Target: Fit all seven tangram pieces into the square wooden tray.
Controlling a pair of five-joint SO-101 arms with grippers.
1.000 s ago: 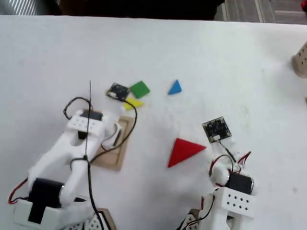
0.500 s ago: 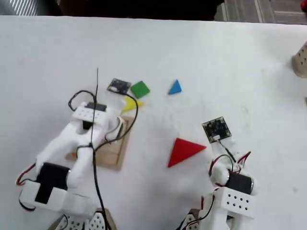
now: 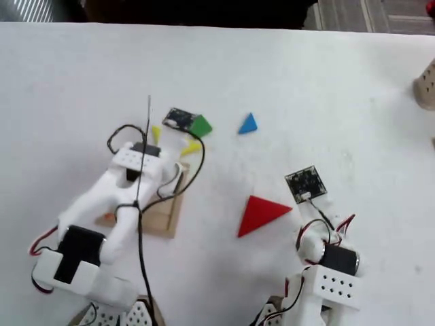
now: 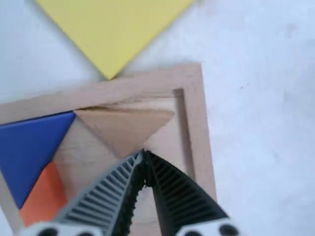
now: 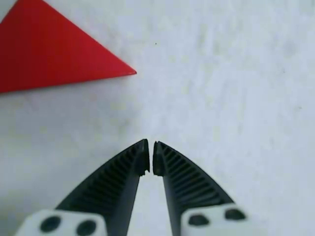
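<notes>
The square wooden tray (image 4: 194, 128) (image 3: 167, 219) lies under my left arm. It holds a blue piece (image 4: 29, 145), an orange piece (image 4: 42, 196) and a wood-coloured triangle (image 4: 125, 125). My left gripper (image 4: 144, 158) is shut and holds nothing, with its tips at that triangle's point. Just beyond the tray's far edge lies a yellow piece (image 4: 113, 27) (image 3: 192, 146). On the table farther off are a green square (image 3: 202, 126), a small blue triangle (image 3: 248, 123) and a big red triangle (image 3: 262, 214) (image 5: 49, 54). My right gripper (image 5: 150, 156) is shut over bare table near the red triangle's corner.
A tan perforated object (image 3: 426, 85) stands at the table's far right edge. White table lies open between the red triangle and the tray, and across the far half. Black cables (image 3: 139, 224) trail over my left arm.
My left arm has swung to the right and a little farther out over the tray, now partly covering the yellow piece. The right arm and the loose pieces have stayed still.
</notes>
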